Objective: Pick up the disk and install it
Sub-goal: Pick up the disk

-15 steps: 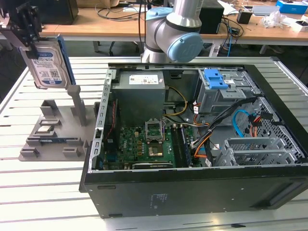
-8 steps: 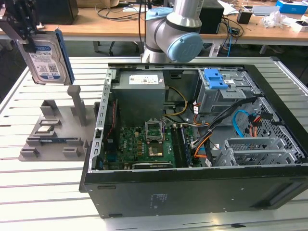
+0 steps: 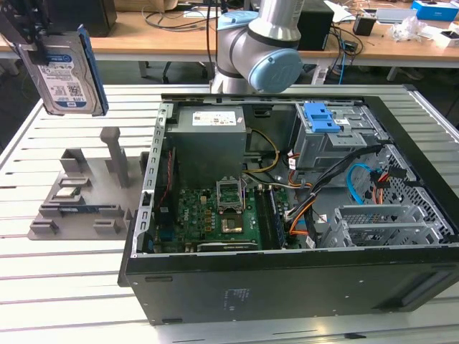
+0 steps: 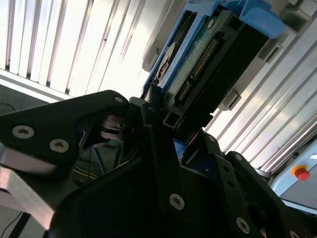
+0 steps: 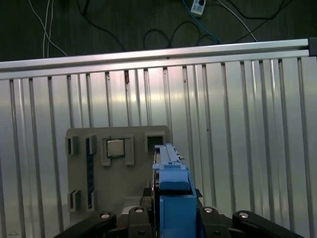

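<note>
Item: disk [image 3: 68, 72], held aloft

Clamped upright in gripper [image 3: 32, 43], fingers closed on its upper end. High over grey fixture tray [image 3: 79, 193], at the exterior view's left. Well apart from open computer case [image 3: 287, 287].

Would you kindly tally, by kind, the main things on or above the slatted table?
Disk: 1, held up in the tool
Grey fixture: 1
Open computer case: 1
Total: 3
</note>
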Robot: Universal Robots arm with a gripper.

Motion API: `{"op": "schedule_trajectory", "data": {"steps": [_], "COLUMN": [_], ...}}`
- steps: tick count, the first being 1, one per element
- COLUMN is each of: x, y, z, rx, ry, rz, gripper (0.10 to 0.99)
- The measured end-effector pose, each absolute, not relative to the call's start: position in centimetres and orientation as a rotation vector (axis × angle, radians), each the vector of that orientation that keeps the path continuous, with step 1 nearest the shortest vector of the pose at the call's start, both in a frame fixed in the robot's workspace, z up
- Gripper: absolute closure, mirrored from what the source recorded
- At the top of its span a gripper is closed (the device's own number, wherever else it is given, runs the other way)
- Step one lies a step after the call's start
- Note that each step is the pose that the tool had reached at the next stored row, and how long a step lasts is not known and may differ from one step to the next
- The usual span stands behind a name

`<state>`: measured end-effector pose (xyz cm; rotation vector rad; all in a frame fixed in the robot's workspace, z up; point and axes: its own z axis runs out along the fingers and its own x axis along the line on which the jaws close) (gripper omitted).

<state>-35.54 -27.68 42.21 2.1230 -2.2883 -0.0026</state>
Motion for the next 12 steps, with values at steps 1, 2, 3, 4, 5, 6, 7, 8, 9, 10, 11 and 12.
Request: {"op": "schedule_trajectory", "data": {"steps": [1,2,3,4,5,6,7,8,9,10,11,12], "x": [-35.5,-35.5,-35.5,-35.5,-35.5,-35.5,-35.5,-35.5,-35.5,-35.5,-35.5,-35.5], "y": [-27.7,-27.6,-27.6,-27.6,-27.6,-27.5,-27.5,-27.5,-27.5,-27.5,-27.4,-27.4], "z": [42.4,42.6,42.9,43.1,43.4,43.7,43.9,44.2,44.4,44.6,44.9,45.2], "rx": [2.123,2.123,2.123,2.123,2.123,2.123,2.123,2.123,2.123,2.123,2.123,2.123], "ry": [-2.288,-2.288,-2.288,-2.288,-2.288,-2.288,-2.288,-2.288,-2.288,-2.288,-2.288,-2.288], "rz": [-0.003,-0.003,-0.003,-0.003,-0.003,-0.003,-0.003,-0.002,-0.003,-0.003,-0.003,-0.003], "gripper": [0.722,0.722,0.722,0.722,0.722,0.722,0.722,0.722,0.722,0.722,0.722,0.722]}}
